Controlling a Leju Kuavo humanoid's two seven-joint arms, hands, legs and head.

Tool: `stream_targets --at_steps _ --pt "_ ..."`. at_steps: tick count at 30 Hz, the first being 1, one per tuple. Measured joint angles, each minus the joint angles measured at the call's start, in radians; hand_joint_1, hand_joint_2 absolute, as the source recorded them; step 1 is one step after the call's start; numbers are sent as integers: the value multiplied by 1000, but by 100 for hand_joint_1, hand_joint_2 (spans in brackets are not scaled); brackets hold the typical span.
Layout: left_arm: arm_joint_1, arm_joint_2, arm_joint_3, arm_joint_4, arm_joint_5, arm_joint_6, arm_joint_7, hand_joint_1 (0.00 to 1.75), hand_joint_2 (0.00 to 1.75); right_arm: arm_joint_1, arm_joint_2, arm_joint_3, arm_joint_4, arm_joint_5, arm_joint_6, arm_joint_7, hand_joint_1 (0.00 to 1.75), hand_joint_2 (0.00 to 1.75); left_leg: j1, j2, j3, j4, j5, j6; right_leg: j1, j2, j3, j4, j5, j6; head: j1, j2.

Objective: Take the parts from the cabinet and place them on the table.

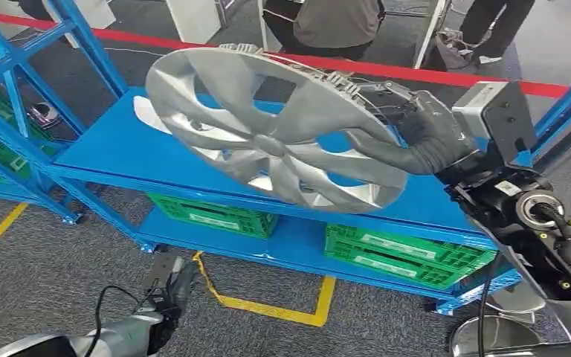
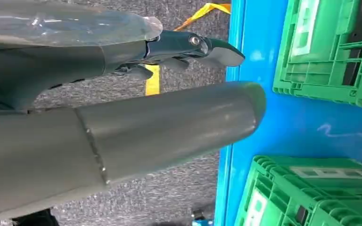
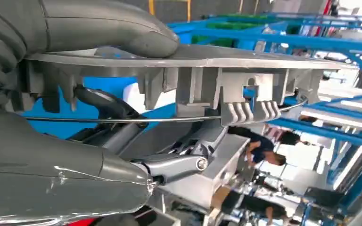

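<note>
While the blue cabinet point(image 1: 156, 152) spans the head view with its two shelves, a silver wheel cover point(image 1: 275, 134) hangs tilted in the air above the upper shelf, lifted off the blue surface with its spoked face turned toward the camera. Beneath it, on that same shelf, a white curved piece point(image 1: 152, 115) lies flat, mostly hidden behind the raised cover. On the lower shelf sit two green crates point(image 1: 215, 216), one at the left and one at the right, with grey carpet and yellow floor tape point(image 1: 268, 306) below them. A red tape is strung above the floor behind the cabinet, where people stand. At the wheel cover's far edge, the right hand point(image 1: 427, 137) clamps the rim; the right wrist view shows the thick thumb pressed on one face of the rim and the darker fingers point(image 3: 106, 102) tucked behind the clips and wire ring on the other. Low in the head view, the left hand point(image 1: 167, 294) hangs over the carpet holding nothing, its thumb and fingers point(image 2: 217, 51) stretched out apart near the lower shelf's edge.
</note>
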Motion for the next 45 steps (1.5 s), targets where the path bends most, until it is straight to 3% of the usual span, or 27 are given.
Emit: stream_targets --at_steps 9,16,21,25,30,45 --pt "0 0 0 0 4 0 0 0 0 31 2 22 -8 -17 50 -2 175 175 0 0 0 0 0 0 0 0 0 0 0 0 0 0" --pt "5 2 0 0 27 6 -19 0 0 114 1 35 -8 147 -37 -94 175 175 0 -1 0 0 0 0 0 -1 0 0 0 0 0 0" --pt "14 8 0 1 37 6 -33 0 0 215 -12 5 -31 157 -28 -128 175 175 0 -1 0 0 0 0 0 -1 0 0 0 0 0 0" --pt "19 11 0 3 42 6 -41 0 0 269 -30 -2 -65 188 10 -117 175 175 0 -1 -1 0 -1 0 0 -1 -1 0 0 0 0 0" --pt "28 14 0 7 44 9 -51 0 0 352 -43 -5 -110 313 -2 -98 175 175 0 0 -1 0 -1 0 0 -1 -1 0 0 0 0 0" --pt "19 11 0 7 10 9 -30 0 0 417 -49 -40 -181 331 -11 -89 175 175 0 0 -2 2 -1 1 -1 0 -2 0 0 0 0 0"
